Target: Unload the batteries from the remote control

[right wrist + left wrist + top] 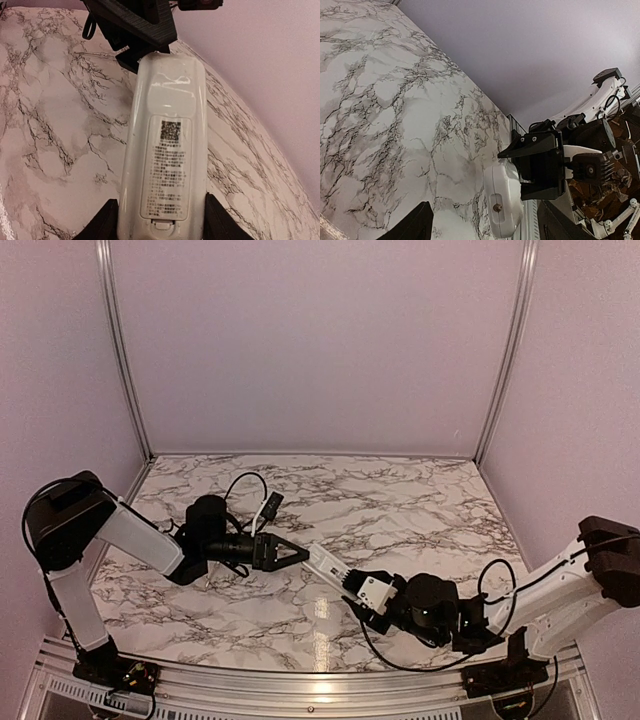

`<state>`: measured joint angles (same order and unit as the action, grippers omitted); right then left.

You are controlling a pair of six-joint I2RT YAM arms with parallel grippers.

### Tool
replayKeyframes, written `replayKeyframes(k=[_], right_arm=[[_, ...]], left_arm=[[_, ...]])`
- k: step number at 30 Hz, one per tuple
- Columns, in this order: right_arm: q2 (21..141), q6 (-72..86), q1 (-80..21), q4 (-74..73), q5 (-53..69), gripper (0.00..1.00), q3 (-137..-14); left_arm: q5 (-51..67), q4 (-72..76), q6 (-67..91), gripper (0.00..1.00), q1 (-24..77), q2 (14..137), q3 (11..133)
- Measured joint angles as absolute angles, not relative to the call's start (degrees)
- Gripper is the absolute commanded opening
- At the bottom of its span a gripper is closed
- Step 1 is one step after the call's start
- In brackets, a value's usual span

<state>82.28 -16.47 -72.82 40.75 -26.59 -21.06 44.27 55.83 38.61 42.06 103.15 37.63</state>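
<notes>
- The remote control (325, 562) was near the front middle of the marble table (400, 500), held in a line between the two arms.
- The right gripper (347, 577) was clenched on the remote's near end. Its wrist camera showed a black finger (102, 225) pressed against each long side of the white body.
- The remote's back faced that camera. It carried a printed label with a small square code (170, 131), and the cover's little tab sat at the held end.
- The left gripper (300, 556) reached in from the left and met the remote's far end. Its jaws stood apart, released and gripping nothing.
- In the left wrist view, the rounded end of the remote showed head-on between the two dark fingers (415, 225), with a gap on either side.
- From the right wrist view, the left gripper's black fingers sat right at the remote's far tip. I couldn't tell whether they touched it.
- The remote was held clear above the marble, not resting on it.
</notes>
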Motion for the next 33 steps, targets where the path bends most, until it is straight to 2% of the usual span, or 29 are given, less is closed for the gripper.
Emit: replayKeyframes(k=[4,10,24,33], right_arm=[[77.56,-20.25,-72.82,42.5,-24.03,0.0,-16.43],[74.41,-23.83,-72.82,42.59,-23.46,0.0,-16.14],[75.5,-29.61,-72.82,39.55,-24.23,0.0,-18.35],[76.29,-32.32,-72.82,41.45,-25.26,0.0,-17.08]], left_arm=[[46.28,55.42,38.81,0.71,43.64,103.96,40.12],[47.66,50.06,36.51,0.7,44.84,103.96,44.86],[49.04,47.88,34.72,0.65,45.69,106.72,45.98],[50.63,48.12,34.33,0.56,46.15,108.88,46.02]])
